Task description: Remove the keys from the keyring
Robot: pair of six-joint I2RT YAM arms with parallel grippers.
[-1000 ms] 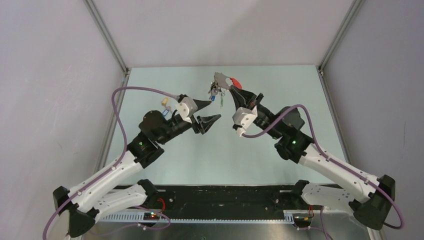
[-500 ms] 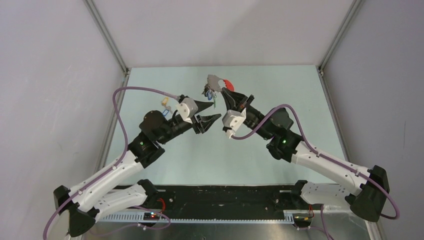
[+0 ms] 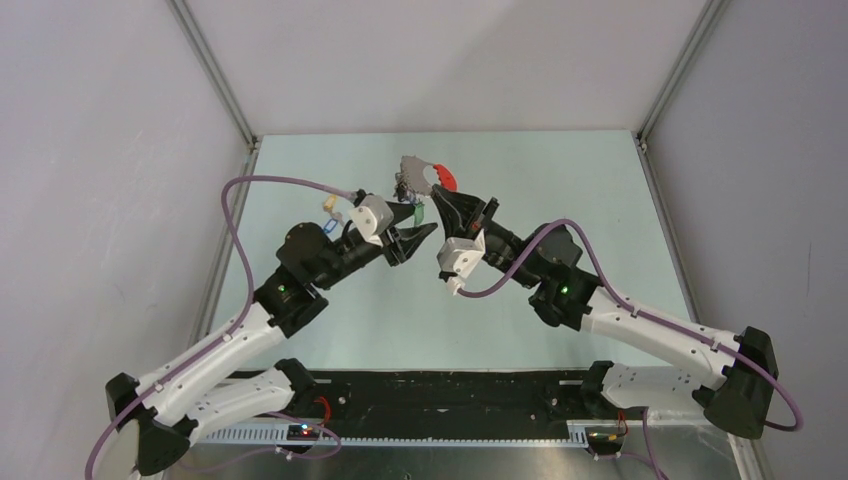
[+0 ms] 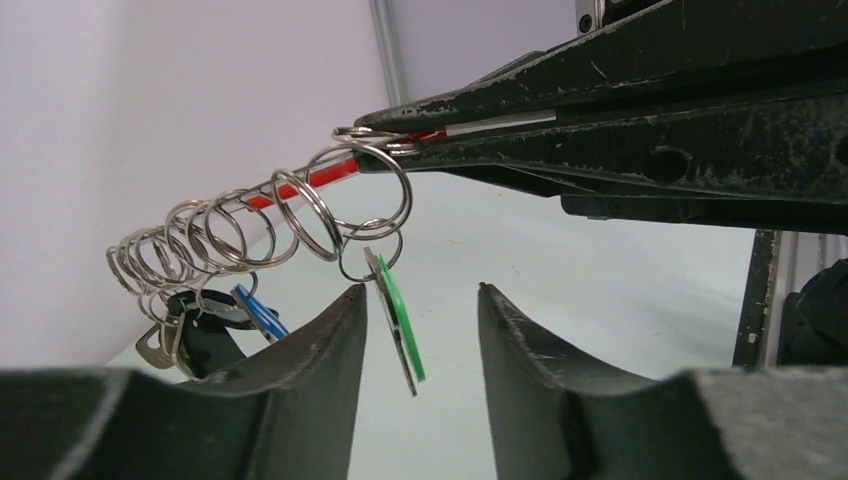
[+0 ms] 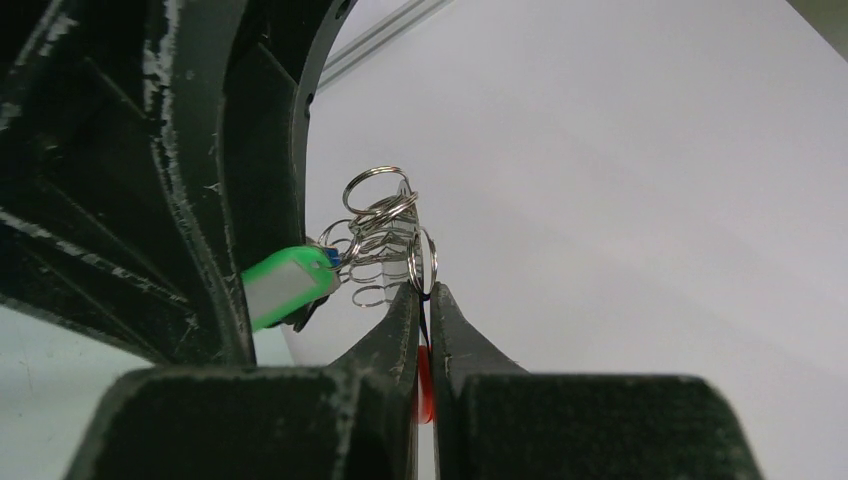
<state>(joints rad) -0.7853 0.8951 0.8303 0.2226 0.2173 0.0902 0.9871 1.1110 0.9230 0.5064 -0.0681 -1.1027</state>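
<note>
My right gripper (image 3: 440, 197) is clamped flat on the keyring (image 4: 322, 177), pinching its red band and holding it up in the air. The keys (image 4: 190, 325) hang below the keyring on a row of small rings (image 4: 235, 235). My left gripper (image 4: 420, 300) sits just below the keyring with its fingers apart, and the green tag (image 4: 400, 325) at the near end of the row dangles right between them, touching neither that I can see.

I judge this to be the reach for the next key: the ring is presented and the catch is not yet made. Next I would close the left fingers on the green tag, get a firm pinch, then draw it along and off the open end of the keyring while the right hand holds steady.

A second ago the keyring was well to the right of my left gripper; since then the right arm has carried it across, and the left has hardly stirred, though its fingers have begun to close
</note>
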